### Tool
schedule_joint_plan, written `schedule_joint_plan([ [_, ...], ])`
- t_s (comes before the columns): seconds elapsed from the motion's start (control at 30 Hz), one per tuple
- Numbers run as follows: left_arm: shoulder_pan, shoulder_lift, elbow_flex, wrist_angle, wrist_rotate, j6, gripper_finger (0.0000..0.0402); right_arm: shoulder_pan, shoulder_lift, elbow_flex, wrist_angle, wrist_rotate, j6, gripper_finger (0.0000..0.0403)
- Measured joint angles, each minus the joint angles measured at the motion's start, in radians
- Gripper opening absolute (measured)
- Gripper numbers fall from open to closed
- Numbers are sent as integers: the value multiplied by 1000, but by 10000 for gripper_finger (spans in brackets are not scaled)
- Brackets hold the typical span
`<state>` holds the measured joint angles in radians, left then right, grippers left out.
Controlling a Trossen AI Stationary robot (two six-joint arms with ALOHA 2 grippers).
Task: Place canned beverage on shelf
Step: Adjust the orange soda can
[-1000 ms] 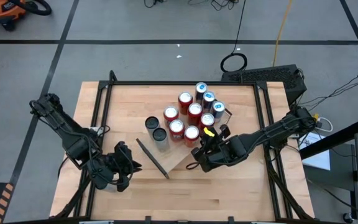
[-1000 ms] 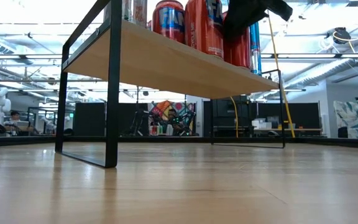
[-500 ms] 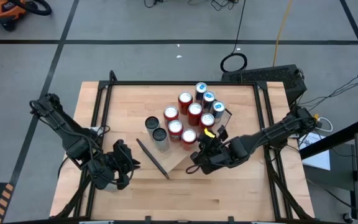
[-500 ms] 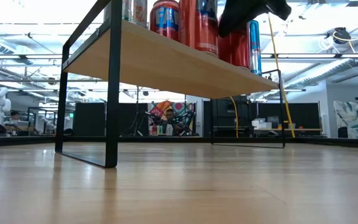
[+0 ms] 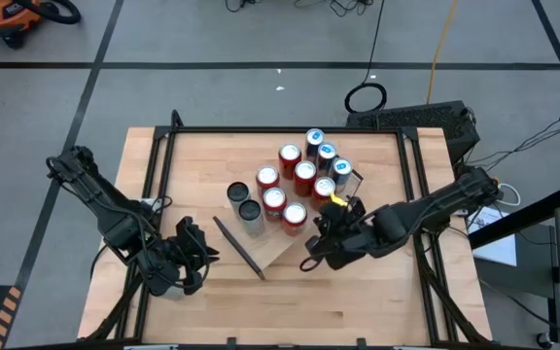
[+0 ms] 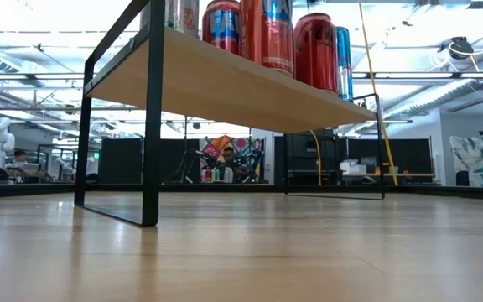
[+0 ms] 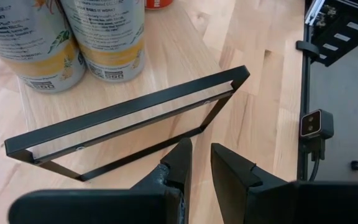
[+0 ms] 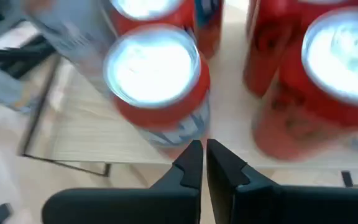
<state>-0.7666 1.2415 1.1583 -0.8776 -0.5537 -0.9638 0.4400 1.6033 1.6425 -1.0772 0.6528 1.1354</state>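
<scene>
The shelf [image 5: 285, 209] sits mid-table, a light-wood board on black end brackets, and it is crowded: red cans [image 5: 295, 213] cluster along it, blue-and-silver cans [image 5: 326, 154] stand at the far end, and two tall dark-topped cans [image 5: 244, 200] stand toward the left arm's side. From table height the cans [image 6: 315, 50] stand upright on the board, clear of the tabletop [image 5: 358, 311] below.

The right gripper [image 5: 311, 262] hovers just off the near edge of the shelf, fingers pressed together with nothing between them. Its wrist camera looks down past those closed fingers [image 8: 194, 163] onto the silver lid of the nearest red can [image 8: 157, 84], which stands free on the board.

The left gripper [image 5: 185, 272] waits near the table's front-left corner, fingers only a sliver apart, empty, pointing at the shelf's black bracket [image 7: 129, 121].

As for handling, these cans look like thin aluminium: stiff if full, easy to dent if empty, smooth and likely slippery on the painted wall. I'd take one across the middle of the body, fingers either side, not by the rim. With neighbours packed this close, any approach probably risks nudging one over.
</scene>
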Motion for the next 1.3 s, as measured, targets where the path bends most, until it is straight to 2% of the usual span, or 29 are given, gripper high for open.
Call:
schedule_joint_plan([
  [0.1, 0, 0, 0, 0, -1, 1, 61, -23, 2, 117, -23, -6, -82, 0],
  [0.23, 0, 0, 0, 0, -23, 21, 61, -95, 0, 214, 97, -43, -266, 0],
  [0.4, 9, 0, 0, -1, -39, 36, 61, -202, 8, 217, 235, -153, -404, 0],
  [0.57, 11, 0, 0, -1, -47, 32, 61, -284, 56, 217, 269, -204, -485, 0],
  [0.67, 10, 0, 0, 0, -51, 27, 61, -312, 103, 217, 299, -295, -543, 0],
  [0.73, 10, 0, 0, 0, -51, 25, 61, -322, 131, 216, 327, -346, -562, 0],
  [0.87, 10, 0, 0, 4, -51, 0, 61, -322, 153, 216, 316, -366, -554, 0],
  [1.3, 7, 0, 0, 4, -50, -18, 61, -323, 152, 217, 250, -352, -570, 0],
])
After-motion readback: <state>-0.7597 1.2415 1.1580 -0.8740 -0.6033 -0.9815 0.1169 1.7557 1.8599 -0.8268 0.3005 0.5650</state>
